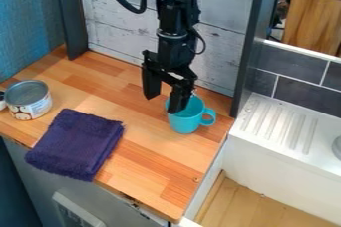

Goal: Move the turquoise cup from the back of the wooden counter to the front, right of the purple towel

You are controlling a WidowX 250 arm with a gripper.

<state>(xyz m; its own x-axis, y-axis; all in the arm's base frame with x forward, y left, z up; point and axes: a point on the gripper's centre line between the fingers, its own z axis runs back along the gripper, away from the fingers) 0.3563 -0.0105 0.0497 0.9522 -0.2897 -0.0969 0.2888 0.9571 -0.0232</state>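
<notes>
The black gripper (pixel 164 102) hangs down over the back right of the wooden counter, its two fingers spread apart. A turquoise mug (pixel 188 117) stands upright just under and beside it, handle pointing right. One finger, on the right, overlaps the mug's left rim; whether it is inside the mug or in front of it I cannot tell. The other finger is to the left of the mug, above bare wood. Nothing shows between the fingers.
A folded purple cloth (pixel 77 144) lies on the counter's (pixel 150 159) left front. An open-looking tin can (pixel 29 100) stands at the far left. To the right is a white sink unit with a ridged drainboard (pixel 283 124); a dark upright post (pixel 254 47) stands at the counter's back right.
</notes>
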